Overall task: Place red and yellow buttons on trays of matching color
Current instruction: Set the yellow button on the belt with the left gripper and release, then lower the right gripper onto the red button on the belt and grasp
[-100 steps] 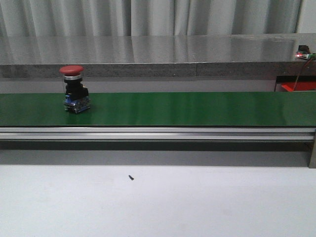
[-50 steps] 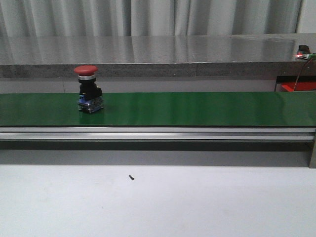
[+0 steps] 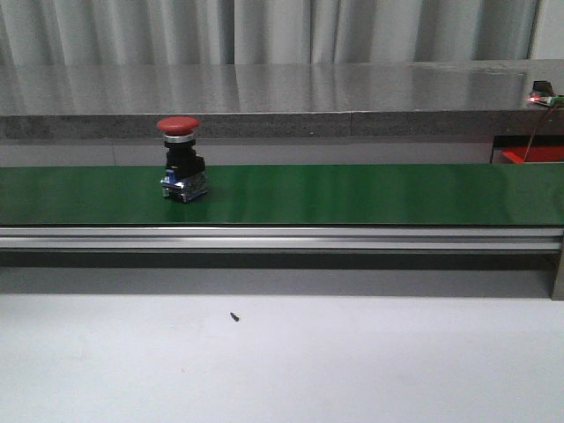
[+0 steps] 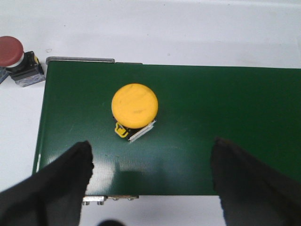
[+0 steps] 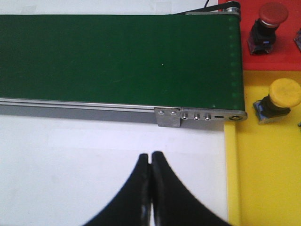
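Note:
A red button (image 3: 181,159) stands upright on the green conveyor belt (image 3: 352,194), left of its middle. In the left wrist view a yellow button (image 4: 134,106) stands on the belt (image 4: 225,113), just beyond my open, empty left gripper (image 4: 150,157). Another red button (image 4: 14,59) lies off the belt on the white surface. My right gripper (image 5: 150,157) is shut on nothing over the white table near the belt's end. Beside it, the red tray (image 5: 273,63) holds a red button (image 5: 268,23) and the yellow tray (image 5: 268,179) holds a yellow button (image 5: 277,101). Neither gripper appears in the front view.
The belt's aluminium rail (image 3: 282,238) runs across the front view, with a grey counter (image 3: 282,97) behind it. A small dark screw (image 3: 234,316) lies on the white table. The belt's end bracket (image 5: 202,115) sits next to the yellow tray.
The red button on the belt has travelled to the right in the front view. Nothing else there has moved.

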You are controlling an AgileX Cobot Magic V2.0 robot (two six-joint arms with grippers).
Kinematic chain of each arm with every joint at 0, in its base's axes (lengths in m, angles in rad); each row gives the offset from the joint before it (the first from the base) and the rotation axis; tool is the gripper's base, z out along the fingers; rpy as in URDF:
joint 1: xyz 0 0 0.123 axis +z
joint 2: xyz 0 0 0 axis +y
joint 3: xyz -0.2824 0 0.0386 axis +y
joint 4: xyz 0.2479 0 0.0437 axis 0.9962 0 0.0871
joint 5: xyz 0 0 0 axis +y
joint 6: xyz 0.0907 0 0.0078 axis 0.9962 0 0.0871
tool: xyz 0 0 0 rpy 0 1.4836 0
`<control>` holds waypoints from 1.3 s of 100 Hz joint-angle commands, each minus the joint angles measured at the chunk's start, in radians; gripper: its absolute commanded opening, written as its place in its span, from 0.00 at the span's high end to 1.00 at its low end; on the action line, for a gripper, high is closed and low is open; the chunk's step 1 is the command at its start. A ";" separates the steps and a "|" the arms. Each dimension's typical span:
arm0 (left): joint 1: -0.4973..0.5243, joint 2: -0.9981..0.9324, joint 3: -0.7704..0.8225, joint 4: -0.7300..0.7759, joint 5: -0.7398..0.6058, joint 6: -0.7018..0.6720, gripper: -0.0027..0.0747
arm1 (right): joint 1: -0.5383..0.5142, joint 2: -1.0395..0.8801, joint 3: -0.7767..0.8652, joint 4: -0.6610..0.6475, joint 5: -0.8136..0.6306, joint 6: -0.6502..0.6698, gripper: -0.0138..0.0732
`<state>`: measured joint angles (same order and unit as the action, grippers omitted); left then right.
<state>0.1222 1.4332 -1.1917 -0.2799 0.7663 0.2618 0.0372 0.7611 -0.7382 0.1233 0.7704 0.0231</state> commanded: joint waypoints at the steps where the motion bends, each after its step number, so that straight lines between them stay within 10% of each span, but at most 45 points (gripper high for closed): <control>1: -0.008 -0.093 0.010 -0.043 -0.037 0.001 0.47 | -0.002 -0.004 -0.025 -0.005 -0.058 -0.006 0.96; 26: -0.008 -0.236 0.107 -0.049 -0.037 0.001 0.99 | -0.002 -0.004 -0.025 -0.005 -0.066 -0.006 0.96; 80: -0.008 -0.341 0.176 -0.049 -0.037 0.001 0.99 | 0.016 0.202 -0.207 0.063 0.093 -0.106 0.94; 94: -0.008 -0.341 0.176 -0.049 -0.038 0.001 0.99 | 0.086 0.319 -0.301 0.065 0.141 -0.139 0.71; 111: -0.008 -0.341 0.176 -0.049 -0.038 0.001 0.99 | 0.166 0.450 -0.418 0.065 0.158 -0.142 0.12; 130: -0.008 -0.341 0.176 -0.049 -0.038 0.001 0.99 | 0.228 0.593 -0.560 0.065 0.188 -0.142 0.17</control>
<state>0.1222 1.1145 -0.9888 -0.3048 0.7760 0.2618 0.2448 1.3260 -1.2134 0.1759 0.9756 -0.1092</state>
